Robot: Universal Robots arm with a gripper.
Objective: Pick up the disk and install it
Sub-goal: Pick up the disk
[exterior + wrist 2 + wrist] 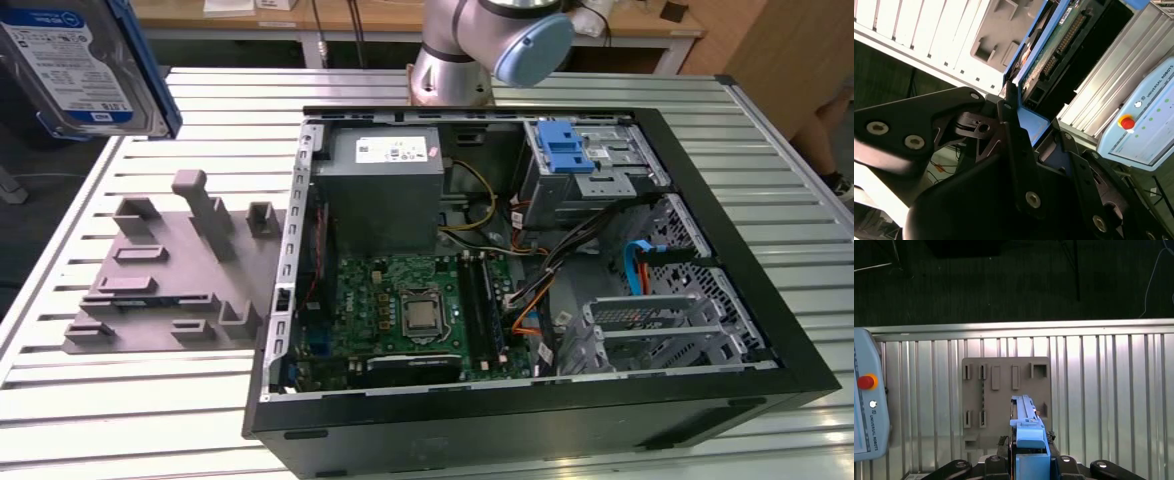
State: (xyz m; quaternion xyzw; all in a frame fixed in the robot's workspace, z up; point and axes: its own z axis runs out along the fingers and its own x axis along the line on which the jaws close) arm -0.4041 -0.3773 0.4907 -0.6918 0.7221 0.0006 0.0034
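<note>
A slatted aluminium worktop point(747, 130) carries everything, with dark floor beyond its edges. Nearest the exterior camera, high at the exterior view's left, hangs the flat rectangular silver-metal disk point(83, 65) with a blue-and-white label and a blue plastic carrier round it. It is lifted well clear of the worktop. In the first wrist view the black two-fingered tool point(1028, 450) is clenched on the carrier's end, so the disk stands edge-on above a grey moulded plastic fixture point(1004, 385) with slots and posts. In the second wrist view the drive's green circuit underside is bare.

Beside the fixture, toward the exterior view's right, lies a black open computer case point(534, 420). It holds a green motherboard point(400, 300), a grey power-supply box point(387, 185) and a bare blue plastic caddy point(567, 150). The grey arm point(467, 40) rises at the far edge.

The disk looks stiff and dense, with smooth faces, and is likely sensitive to knocks. The carrier's frame seems the safer hold, keeping pressure off the exposed board.
</note>
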